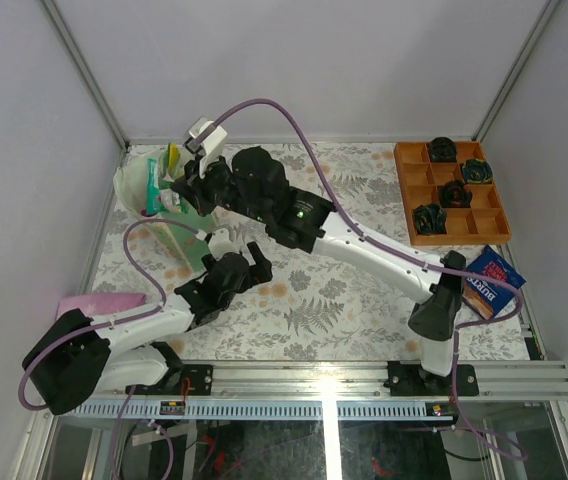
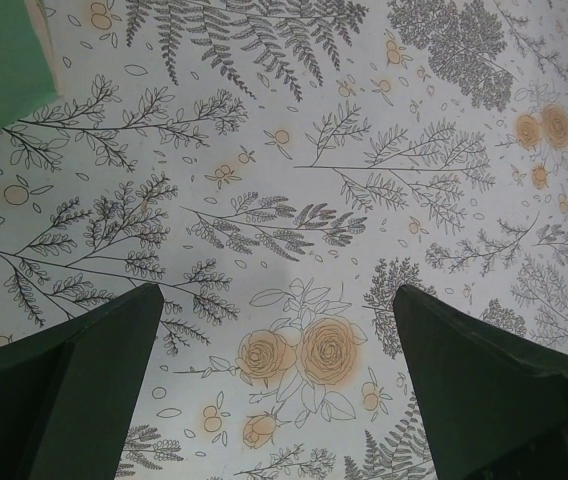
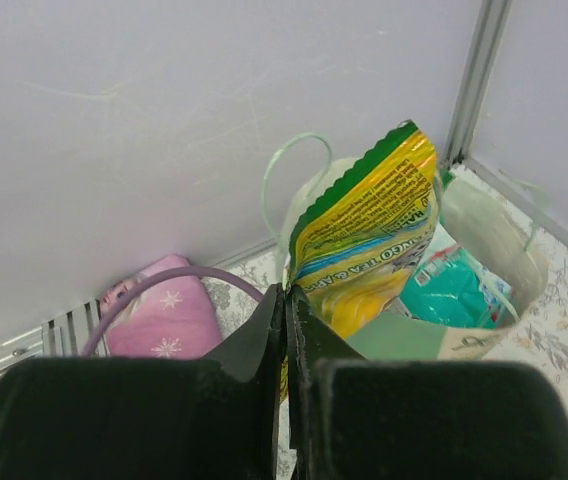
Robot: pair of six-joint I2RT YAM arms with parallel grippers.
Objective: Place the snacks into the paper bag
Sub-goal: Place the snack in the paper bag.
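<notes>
Snack packet (image 3: 364, 230) clenched in right claw (image 3: 286, 310), half-hiding paper bag (image 3: 484, 240); left claw (image 2: 279, 320) released.

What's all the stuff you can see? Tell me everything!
paper bag: one, cream and mint green, far-left corner
yellow-green packet: one, at the bag's mouth
teal packet: one, inside the bag
blue crisp bag: one, near-right edge
orange tray: one, far right
dark round objects: four, in the tray
pink item: one, left edge
tablecloth: one, white, fern print
left gripper: open, empty, above the cloth
right gripper: shut on the yellow-green packet
</notes>
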